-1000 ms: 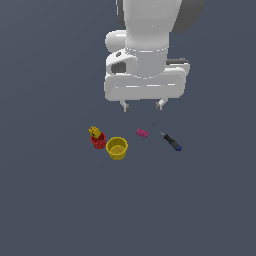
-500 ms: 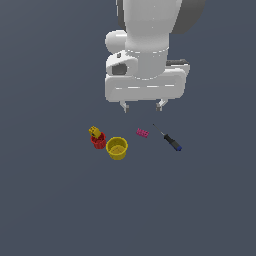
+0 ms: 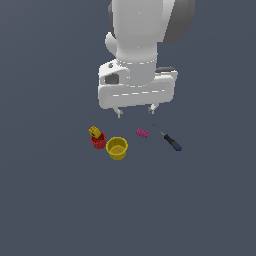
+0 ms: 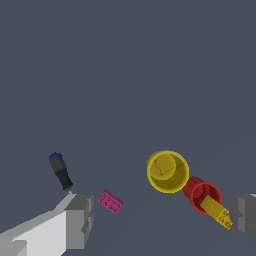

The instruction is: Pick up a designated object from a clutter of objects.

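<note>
The designated object, a tiny yellow-orange studded piece (image 3: 94, 131) (image 4: 217, 211), leans on the small red cup (image 3: 98, 140) (image 4: 201, 195). Beside them on the floor sit a larger yellow cup (image 3: 117, 148) (image 4: 167, 171), a pink studded brick (image 3: 142, 133) (image 4: 110, 201) and a blue-handled screwdriver (image 3: 171, 140) (image 4: 61, 171). My gripper (image 3: 135, 111) (image 4: 162, 220) hangs open above and behind the clutter, holding nothing. In the wrist view the pink brick lies close to one finger (image 4: 80, 221) and the yellow piece close to the other finger (image 4: 246, 216).
The clutter lies in a short row on a plain dark grey floor (image 3: 60, 200). The arm's white body (image 3: 137, 55) fills the upper middle of the exterior view.
The arm has shifted slightly toward the exterior view's left and come a little lower. The objects have not moved.
</note>
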Available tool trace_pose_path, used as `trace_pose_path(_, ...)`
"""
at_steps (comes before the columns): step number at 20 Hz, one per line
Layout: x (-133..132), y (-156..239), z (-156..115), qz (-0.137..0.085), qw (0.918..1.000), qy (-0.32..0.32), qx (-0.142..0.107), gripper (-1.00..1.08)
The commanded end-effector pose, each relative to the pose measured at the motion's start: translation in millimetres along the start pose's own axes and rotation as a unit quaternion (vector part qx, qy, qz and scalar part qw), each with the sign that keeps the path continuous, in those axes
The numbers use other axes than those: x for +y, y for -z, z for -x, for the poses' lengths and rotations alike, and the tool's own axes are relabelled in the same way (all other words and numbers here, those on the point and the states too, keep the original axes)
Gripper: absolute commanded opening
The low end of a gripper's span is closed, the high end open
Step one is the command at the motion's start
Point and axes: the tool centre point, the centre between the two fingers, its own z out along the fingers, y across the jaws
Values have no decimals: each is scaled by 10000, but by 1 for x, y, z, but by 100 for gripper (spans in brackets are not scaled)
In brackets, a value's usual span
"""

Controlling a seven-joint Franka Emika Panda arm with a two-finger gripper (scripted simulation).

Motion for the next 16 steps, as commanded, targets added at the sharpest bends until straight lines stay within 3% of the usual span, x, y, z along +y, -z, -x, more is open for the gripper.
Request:
trace_pose_path(1, 8, -7, 2, 3, 9999, 169, -13, 100)
trace_pose_path(16, 65, -59, 28, 17, 9890, 1475, -117, 100)
